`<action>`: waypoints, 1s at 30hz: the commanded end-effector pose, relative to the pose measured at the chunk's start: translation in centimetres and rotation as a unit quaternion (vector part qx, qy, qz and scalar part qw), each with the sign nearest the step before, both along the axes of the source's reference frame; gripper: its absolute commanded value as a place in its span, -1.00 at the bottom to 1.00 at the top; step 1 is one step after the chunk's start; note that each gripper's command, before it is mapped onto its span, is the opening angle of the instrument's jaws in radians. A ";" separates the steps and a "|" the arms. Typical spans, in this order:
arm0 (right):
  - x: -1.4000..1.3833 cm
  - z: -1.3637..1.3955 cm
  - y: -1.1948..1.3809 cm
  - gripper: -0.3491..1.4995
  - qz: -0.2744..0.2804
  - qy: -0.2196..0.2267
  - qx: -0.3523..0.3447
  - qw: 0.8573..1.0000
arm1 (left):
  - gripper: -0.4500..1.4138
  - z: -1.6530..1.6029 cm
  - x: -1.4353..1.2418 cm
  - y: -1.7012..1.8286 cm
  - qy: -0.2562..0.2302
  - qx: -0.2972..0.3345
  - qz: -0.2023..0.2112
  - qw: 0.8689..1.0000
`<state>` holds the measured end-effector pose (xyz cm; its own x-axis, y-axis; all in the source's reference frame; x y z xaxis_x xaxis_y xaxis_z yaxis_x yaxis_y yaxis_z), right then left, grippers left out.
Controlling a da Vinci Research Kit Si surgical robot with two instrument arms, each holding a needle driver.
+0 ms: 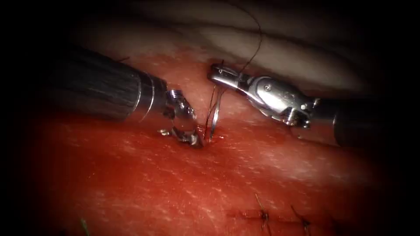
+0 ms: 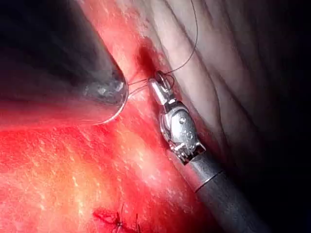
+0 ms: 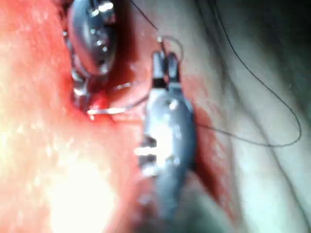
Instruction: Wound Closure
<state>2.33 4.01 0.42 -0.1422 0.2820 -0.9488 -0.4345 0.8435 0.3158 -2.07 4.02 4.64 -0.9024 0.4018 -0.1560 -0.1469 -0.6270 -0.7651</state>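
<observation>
My right end effector (image 1: 217, 72) was shut on the back end of the needle (image 1: 214, 114), near where the thread (image 1: 257, 37) joins it. The needle stood almost straight up and down, its long curve running from my right end effector down to the tissue (image 1: 131, 175). Its sharp tip pointed down into the tissue, right beside my left end effector (image 1: 192, 139). My left end effector pressed on the tissue there; I could not tell if it was open or closed. I thought the needle could twist in my hold and tear the soft tissue if I pushed crookedly. The thread could also catch on my right end effector.
</observation>
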 end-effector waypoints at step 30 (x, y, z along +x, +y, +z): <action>0.23 0.02 -0.26 -1.00 -0.008 -0.015 -0.023 1.000 | -0.88 -0.48 -0.02 -0.01 -0.043 -0.032 -0.030 0.998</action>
<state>2.46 3.72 0.40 -0.1080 0.2443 -0.9637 -0.4310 0.8620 0.2668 -2.06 4.04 4.08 -0.8530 0.4463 -0.2705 -0.1171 -0.6688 -0.7341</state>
